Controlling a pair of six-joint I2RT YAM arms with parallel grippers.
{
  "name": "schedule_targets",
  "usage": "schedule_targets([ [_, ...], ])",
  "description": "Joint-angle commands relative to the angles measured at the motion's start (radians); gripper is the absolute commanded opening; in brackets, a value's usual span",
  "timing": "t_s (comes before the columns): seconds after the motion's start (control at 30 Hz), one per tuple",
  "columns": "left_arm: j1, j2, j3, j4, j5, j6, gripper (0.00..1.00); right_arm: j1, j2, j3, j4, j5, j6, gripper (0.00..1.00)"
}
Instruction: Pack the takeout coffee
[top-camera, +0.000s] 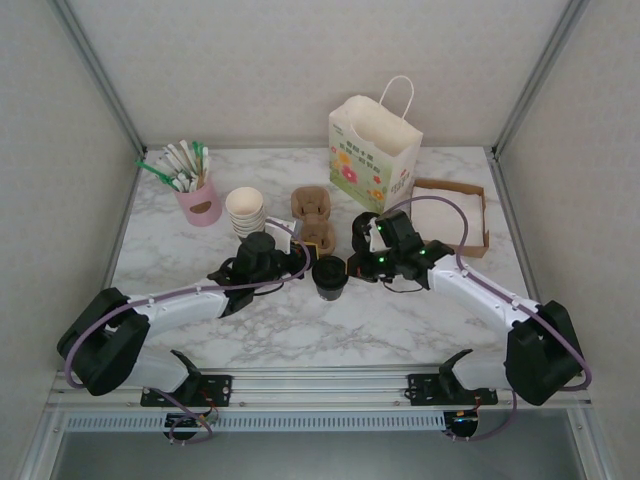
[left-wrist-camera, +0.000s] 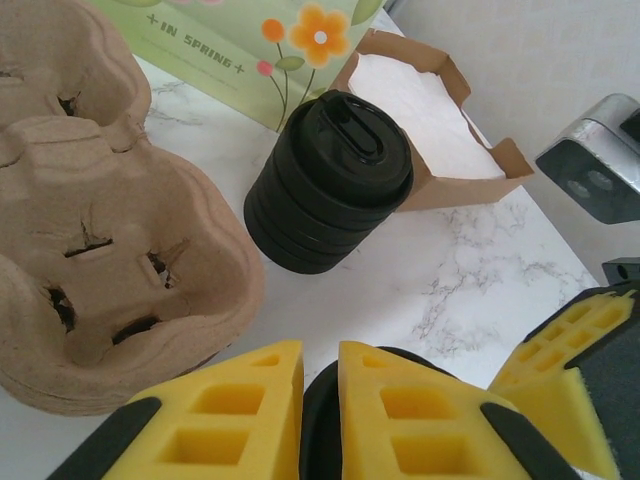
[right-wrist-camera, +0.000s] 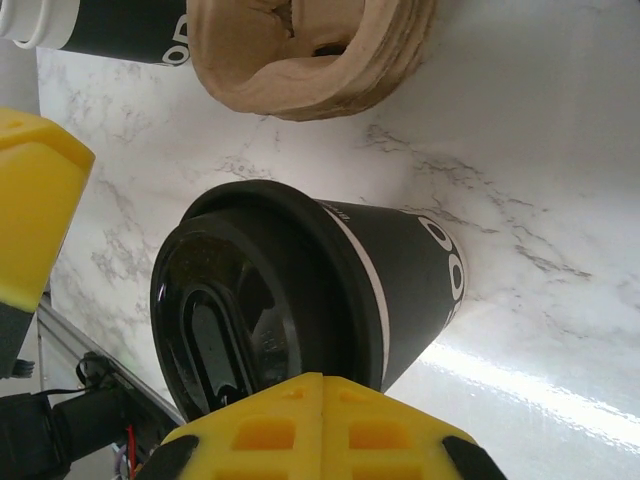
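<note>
Yellow foam fingers of the right gripper (right-wrist-camera: 322, 382) are pressed flat together with nothing between them, their tips just beside the black lid of the takeout coffee (right-wrist-camera: 300, 290). Whether they touch it I cannot tell. On the cup's other side, the left gripper (left-wrist-camera: 318, 352) has its fingers drawn close with a thin slit left between them. The lid's dark edge shows in that slit, but I cannot tell if it is pinched.

The coffee stands upright on the surface (top-camera: 300, 325), between the two grippers. Just behind the coffee lies a brown pulp cup carrier (left-wrist-camera: 110, 230). Behind the coffee and to the right are a stack of black lids (left-wrist-camera: 330, 180), a cardboard tray of white napkins (top-camera: 450, 215) and a flowered paper bag (top-camera: 373, 150). Behind and to the left of it are stacked cream cups (top-camera: 245, 210) and a pink holder of stirrers (top-camera: 200, 200).

The surface is white marble veined in grey, glossy enough to catch glare beside the coffee. Pale walls (top-camera: 300, 60) close in three sides, with metal frame rails (top-camera: 100, 80) at the corners.
</note>
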Motion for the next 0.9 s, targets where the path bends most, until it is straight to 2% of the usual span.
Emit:
schedule_targets([
  [0.0, -0.011, 0.011, -0.003, 0.018, 0.016, -0.021, 0.17, -0.008, 0.026, -0.009, 0.031, -0.039, 0.013, 0.00],
  [0.5, -0.025, 0.012, -0.094, 0.041, 0.015, -0.068, 0.14, -0.009, 0.092, -0.017, 0.004, -0.034, -0.001, 0.00],
  [0.87, -0.028, -0.022, -0.143, 0.052, -0.005, -0.091, 0.14, 0.021, 0.148, -0.001, -0.062, 0.033, -0.033, 0.00],
])
